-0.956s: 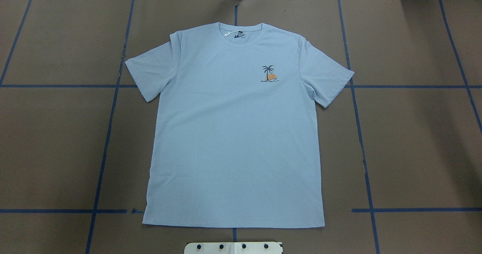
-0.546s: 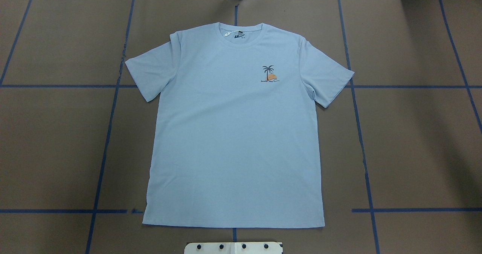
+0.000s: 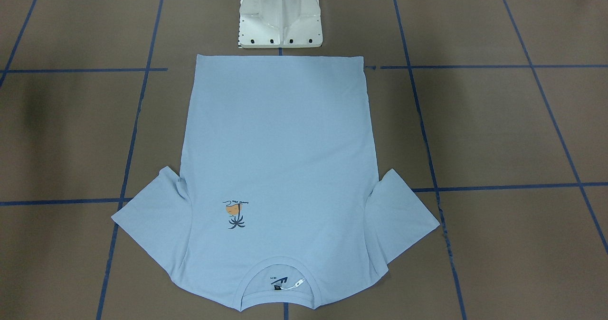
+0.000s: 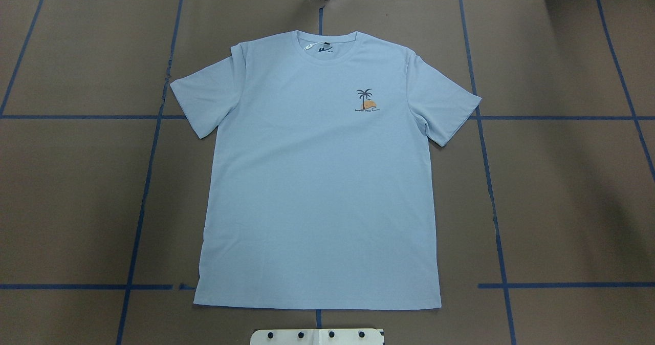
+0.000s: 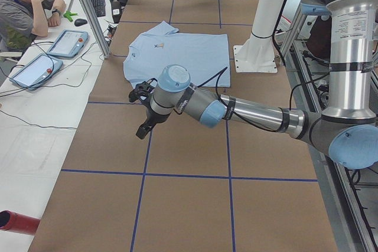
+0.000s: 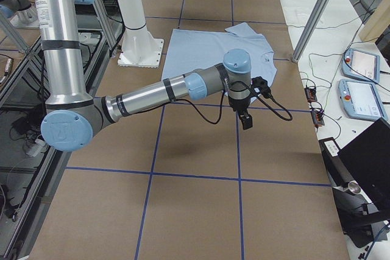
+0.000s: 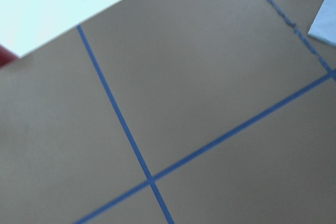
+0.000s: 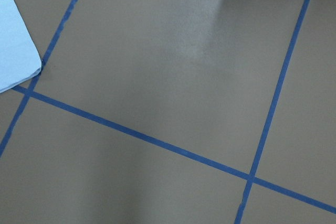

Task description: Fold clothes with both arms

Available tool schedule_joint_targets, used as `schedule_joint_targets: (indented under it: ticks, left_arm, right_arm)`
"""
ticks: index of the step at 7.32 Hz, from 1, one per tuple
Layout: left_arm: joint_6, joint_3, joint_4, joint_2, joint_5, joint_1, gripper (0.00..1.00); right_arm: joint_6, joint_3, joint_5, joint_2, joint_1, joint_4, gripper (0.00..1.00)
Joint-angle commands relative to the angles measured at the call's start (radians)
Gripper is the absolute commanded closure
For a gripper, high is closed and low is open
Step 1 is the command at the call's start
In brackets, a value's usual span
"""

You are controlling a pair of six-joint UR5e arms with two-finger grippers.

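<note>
Bright, even light comes from above. The brown table (image 4: 77, 191) has only soft shadows: a dim patch on its right side in the overhead view, and a faint one under the right arm (image 6: 146, 92). The right wrist view has a pale shiny spot. The left wrist view is blurry, its brightest part washed out white.

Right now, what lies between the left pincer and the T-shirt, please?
In the exterior left view, only brown table covering and blue tape separate left pincer and T-shirt.

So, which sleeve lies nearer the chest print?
The sleeve on the robot's right: the print sits on that half, away from the left sleeve.
</note>
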Motion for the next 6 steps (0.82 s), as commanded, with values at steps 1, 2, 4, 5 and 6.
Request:
schedule_joint_targets:
  ticks: [1,2,4,5,6]
  left_arm:
    - [-0.027,0.043,-0.106,-0.005,-0.004,-0.001,0.0]
    - [-0.027,0.041,-0.106,-0.002,-0.006,-0.002,0.0]
    - [-0.026,0.034,-0.108,-0.004,-0.006,-0.002,0.0]
    - [-0.026,0.034,-0.108,-0.002,-0.006,-0.002,0.0]
    - [-0.026,0.032,-0.108,-0.001,-0.006,-0.002,0.0]
  right_arm:
    - [0.295,-0.066,0.009,0.071,-0.102,0.17,0.0]
    - [0.487,-0.142,-0.009,0.119,-0.175,0.321,0.01]
    - [0.781,-0.326,-0.152,0.23,-0.319,0.587,0.09]
    - [0.864,-0.362,-0.264,0.264,-0.399,0.617,0.14]
    - [0.885,-0.376,-0.361,0.265,-0.467,0.626,0.16]
